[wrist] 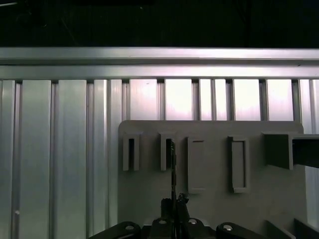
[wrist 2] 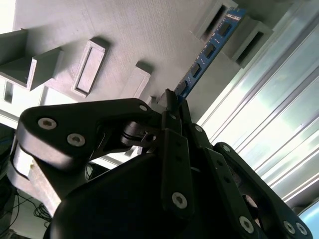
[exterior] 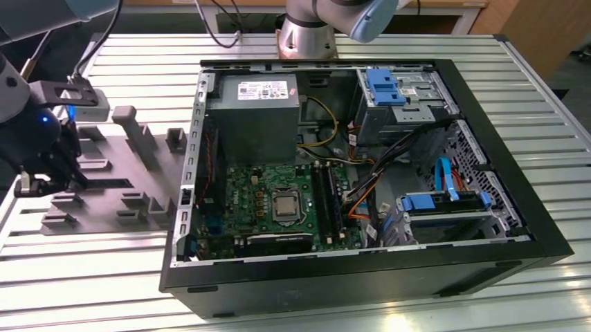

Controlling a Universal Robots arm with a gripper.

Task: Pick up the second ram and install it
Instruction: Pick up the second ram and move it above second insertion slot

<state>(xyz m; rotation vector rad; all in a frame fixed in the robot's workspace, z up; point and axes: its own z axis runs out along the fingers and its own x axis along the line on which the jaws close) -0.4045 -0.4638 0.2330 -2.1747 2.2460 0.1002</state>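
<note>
The second ram [wrist 2: 207, 52] is a thin blue circuit strip with black chips. It reaches from my fingertips to a slotted block of the gray fixture [wrist 2: 114, 35]. In the first wrist view the ram [wrist: 172, 169] shows edge-on, its far end at a fixture [wrist: 209, 169] slot. My gripper [wrist 2: 172, 99] is shut on the near end of the strip, and it also appears in the first wrist view [wrist: 175, 201]. In the exterior view the gripper [exterior: 39, 181] hangs low over the fixture [exterior: 129, 166], at the exterior view's left.
An open black computer case [exterior: 351, 277] lies at the middle of the slatted metal table [exterior: 93, 277]. Inside are the green motherboard [exterior: 254, 197], its black memory slots [exterior: 325, 197], a power supply [exterior: 254, 111], cables and blue drive brackets [exterior: 443, 204]. Upright fixture blocks [exterior: 134, 135] stand beside the gripper.
</note>
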